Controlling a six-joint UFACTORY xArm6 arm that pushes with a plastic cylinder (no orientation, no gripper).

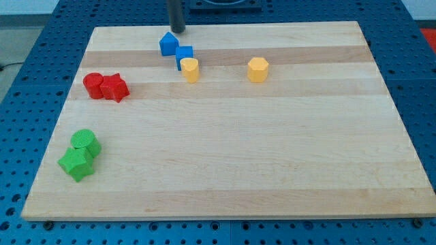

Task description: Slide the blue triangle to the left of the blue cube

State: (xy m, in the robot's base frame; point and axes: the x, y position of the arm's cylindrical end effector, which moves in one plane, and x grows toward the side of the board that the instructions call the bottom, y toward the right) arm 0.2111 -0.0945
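Note:
The blue triangle (168,43) sits near the top of the wooden board (231,150), left of centre. The blue cube (184,55) touches it on its lower right. My tip (177,30) is just above and slightly right of the blue triangle, close to the board's top edge, very near the triangle's top corner; I cannot tell whether it touches.
A yellow block (190,69) touches the blue cube's lower right. A yellow hexagon-like block (257,69) lies to the right. A red cylinder (93,86) and red star (115,88) sit at left. A green cylinder (86,143) and green star (76,164) sit at lower left.

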